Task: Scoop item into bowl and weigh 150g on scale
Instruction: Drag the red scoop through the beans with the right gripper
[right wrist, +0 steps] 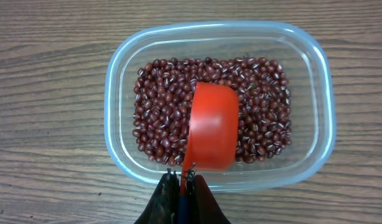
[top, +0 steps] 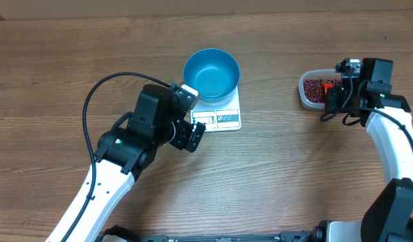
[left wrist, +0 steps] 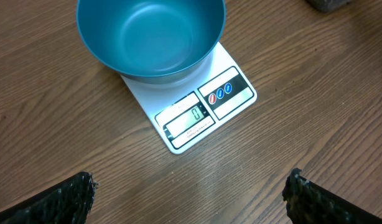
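The blue bowl [top: 212, 73] [left wrist: 150, 37] stands empty on the white scale [top: 220, 117] [left wrist: 203, 106], whose display shows zero. My left gripper [top: 186, 134] [left wrist: 190, 190] hovers open just in front of the scale with bare table between its fingers. At the right, the dark red-brown beans [top: 317, 88] [right wrist: 160, 118] fill a clear container [top: 307, 96] [right wrist: 315, 106]. My right gripper [top: 334, 94] [right wrist: 181, 180] is shut on the thin handle of a red scoop [right wrist: 213, 124], which lies over the beans with its rounded back toward the camera.
The wooden table [top: 287, 175] spreads between the scale and the container. The left arm's black cable [top: 92, 101] loops over the table at the left. The right arm's white body [top: 395, 148] runs down the right edge.
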You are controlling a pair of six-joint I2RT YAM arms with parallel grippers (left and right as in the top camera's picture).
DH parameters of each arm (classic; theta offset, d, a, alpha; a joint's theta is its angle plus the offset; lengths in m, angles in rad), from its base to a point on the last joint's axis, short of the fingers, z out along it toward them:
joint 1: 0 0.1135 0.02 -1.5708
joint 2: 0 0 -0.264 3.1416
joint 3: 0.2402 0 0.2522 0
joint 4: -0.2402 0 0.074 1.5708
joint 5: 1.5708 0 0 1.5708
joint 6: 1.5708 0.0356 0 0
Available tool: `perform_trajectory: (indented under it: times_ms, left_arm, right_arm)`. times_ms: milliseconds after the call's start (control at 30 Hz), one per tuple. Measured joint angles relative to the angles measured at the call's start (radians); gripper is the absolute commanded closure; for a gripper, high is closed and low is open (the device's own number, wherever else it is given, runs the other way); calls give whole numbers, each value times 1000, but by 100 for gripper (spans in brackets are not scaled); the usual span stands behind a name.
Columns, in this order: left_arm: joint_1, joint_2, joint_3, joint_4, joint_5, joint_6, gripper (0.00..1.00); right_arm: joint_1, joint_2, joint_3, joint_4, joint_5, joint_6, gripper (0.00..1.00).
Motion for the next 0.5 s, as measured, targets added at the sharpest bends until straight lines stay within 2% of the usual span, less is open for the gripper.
perform_trajectory:
  times_ms: [500]
  left_arm:
    - [0,0,-1,0,0,0,0]
  right_arm:
    - [-13,64,0,21,-118,0,96]
